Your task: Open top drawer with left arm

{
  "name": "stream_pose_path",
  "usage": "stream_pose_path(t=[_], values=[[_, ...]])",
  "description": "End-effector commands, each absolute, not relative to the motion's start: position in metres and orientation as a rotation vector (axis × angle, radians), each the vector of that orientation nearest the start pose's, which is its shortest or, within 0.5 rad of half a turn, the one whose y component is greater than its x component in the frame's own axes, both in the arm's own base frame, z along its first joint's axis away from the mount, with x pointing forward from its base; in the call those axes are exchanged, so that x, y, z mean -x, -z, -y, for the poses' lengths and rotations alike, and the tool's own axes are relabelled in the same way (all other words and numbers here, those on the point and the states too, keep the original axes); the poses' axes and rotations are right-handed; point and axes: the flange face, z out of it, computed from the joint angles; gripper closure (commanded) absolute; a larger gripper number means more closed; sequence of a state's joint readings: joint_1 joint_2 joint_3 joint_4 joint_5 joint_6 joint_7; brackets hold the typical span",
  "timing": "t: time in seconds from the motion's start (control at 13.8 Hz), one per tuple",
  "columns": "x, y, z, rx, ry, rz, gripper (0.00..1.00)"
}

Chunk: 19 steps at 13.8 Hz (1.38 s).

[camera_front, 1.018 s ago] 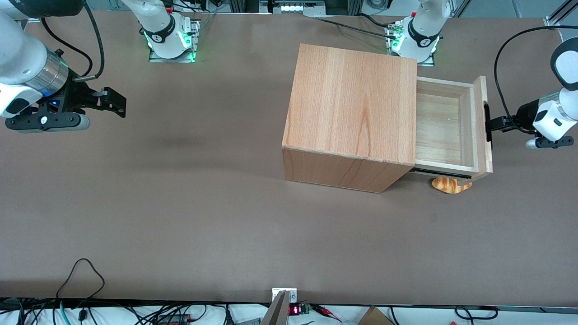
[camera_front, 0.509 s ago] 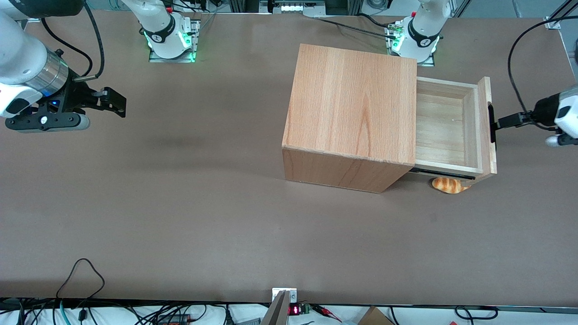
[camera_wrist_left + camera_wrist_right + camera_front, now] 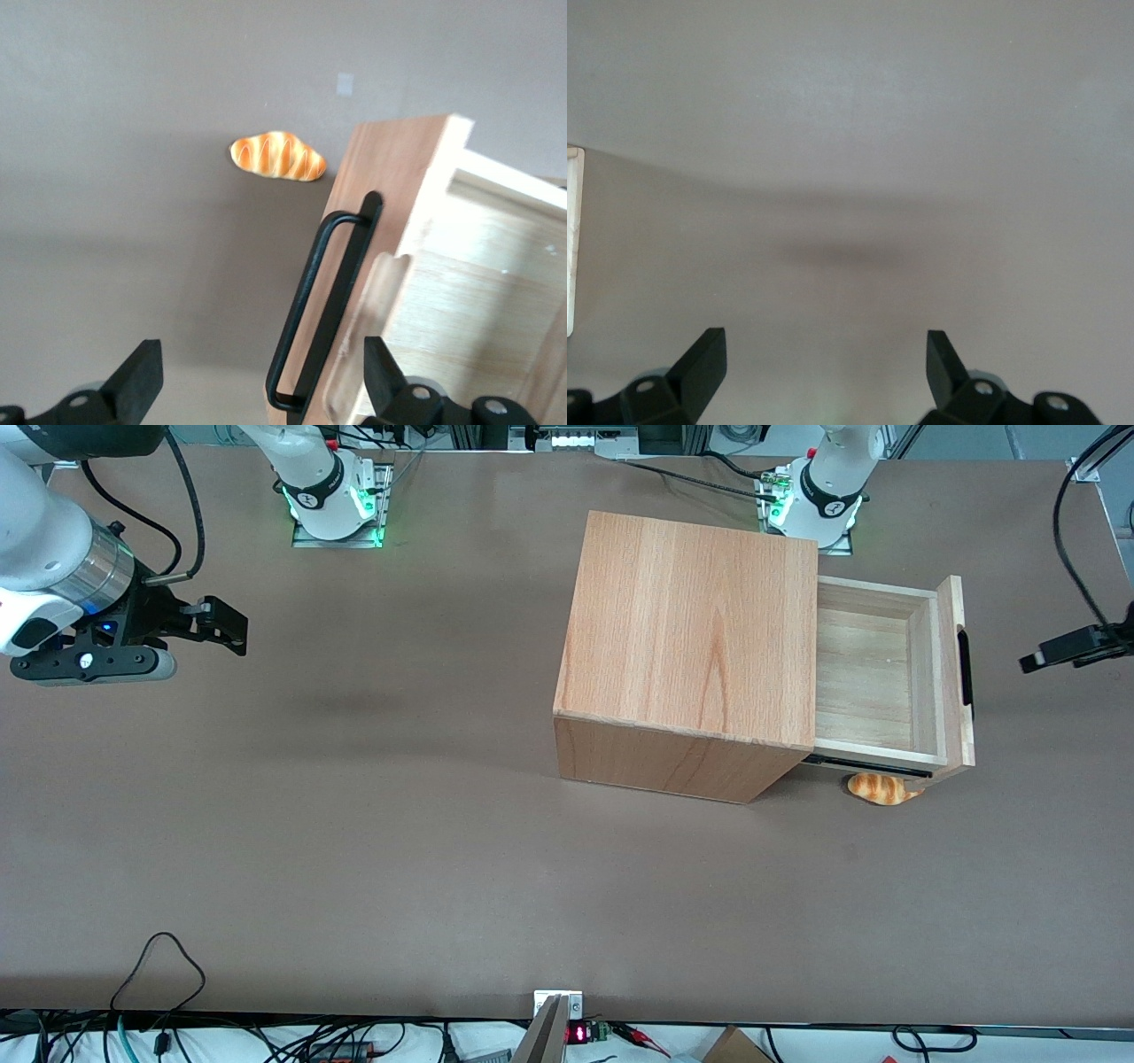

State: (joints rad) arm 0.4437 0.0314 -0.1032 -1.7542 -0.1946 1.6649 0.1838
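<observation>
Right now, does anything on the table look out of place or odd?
One thing: a small bread loaf lies on the table, partly under the pulled-out top drawer. The gripper is open, apart from the handle.

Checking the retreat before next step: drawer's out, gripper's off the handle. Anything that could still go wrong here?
1. The gripper, open, hangs clear of the handle; a swing back towards the drawer could clip it and shift the top drawer.
2. The bread roll lies partly under the drawer's corner, easy to knock on a low pass.
</observation>
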Motion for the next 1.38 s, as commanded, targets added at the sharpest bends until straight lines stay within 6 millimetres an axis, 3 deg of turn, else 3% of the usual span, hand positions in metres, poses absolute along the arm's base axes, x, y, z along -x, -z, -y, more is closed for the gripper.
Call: stream_pose_path(t=[0.0, 0.22, 0.51, 0.8, 1.31], values=[[-0.537, -0.566, -0.160, 3.303, -0.061, 0.247, 0.00], [-0.540, -0.592, -0.131, 3.288, -0.023, 0.170, 0.00], [-0.547, -0.623, -0.076, 3.214, 0.030, -0.006, 0.00], [-0.547, -0.632, -0.040, 3.169, 0.044, -0.106, 0.00], [-0.528, -0.664, -0.026, 3.107, 0.132, -0.108, 0.00]])
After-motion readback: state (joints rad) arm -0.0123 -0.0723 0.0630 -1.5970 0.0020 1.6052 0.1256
